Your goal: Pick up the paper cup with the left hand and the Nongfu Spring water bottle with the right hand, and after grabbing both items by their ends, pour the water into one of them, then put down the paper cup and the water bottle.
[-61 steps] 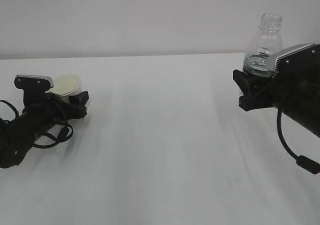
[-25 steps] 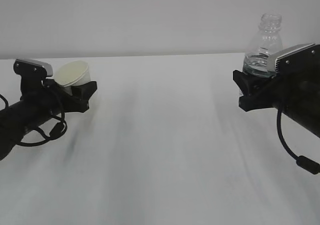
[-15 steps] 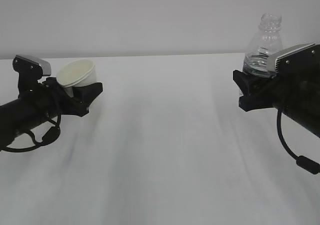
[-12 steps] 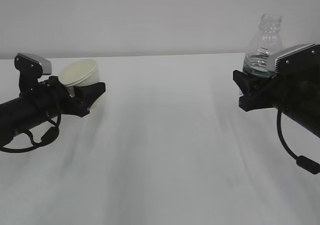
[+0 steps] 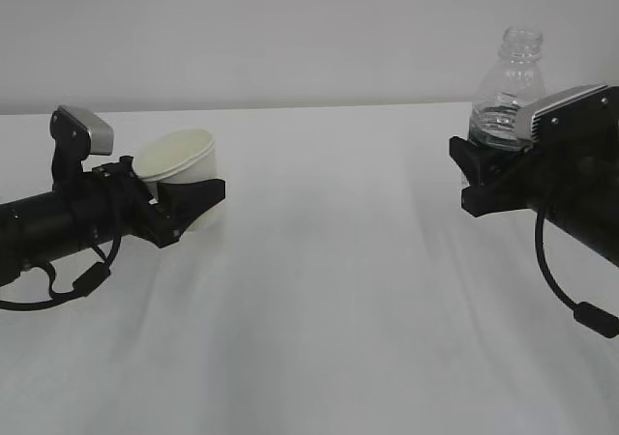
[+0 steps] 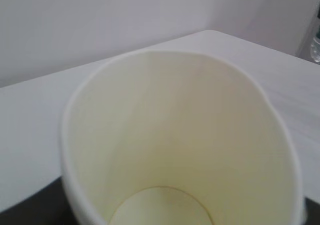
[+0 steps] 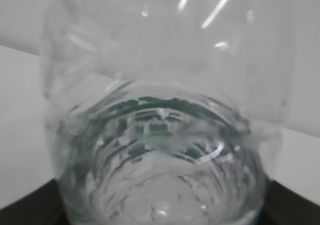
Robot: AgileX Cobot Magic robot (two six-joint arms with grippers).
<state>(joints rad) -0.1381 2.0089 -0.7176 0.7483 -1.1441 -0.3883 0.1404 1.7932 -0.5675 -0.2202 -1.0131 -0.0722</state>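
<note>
Left hand [image 5: 189, 208] grips paper cup [image 5: 179, 159] | right hand [image 5: 476, 169] grips bottle [image 5: 508, 87]

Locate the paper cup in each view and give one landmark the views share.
Exterior: cup at left, tilted, in the left gripper.
Left wrist: cup fills the frame, seen from above, inside empty.
Right wrist: not in it; the bottle fills it.
Shared landmark: the white table.

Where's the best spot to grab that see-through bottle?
Low on the body, from the side, as the right tool does now. The water bottle stands upright with an open neck, so a low side grip probably keeps it steady.
</note>
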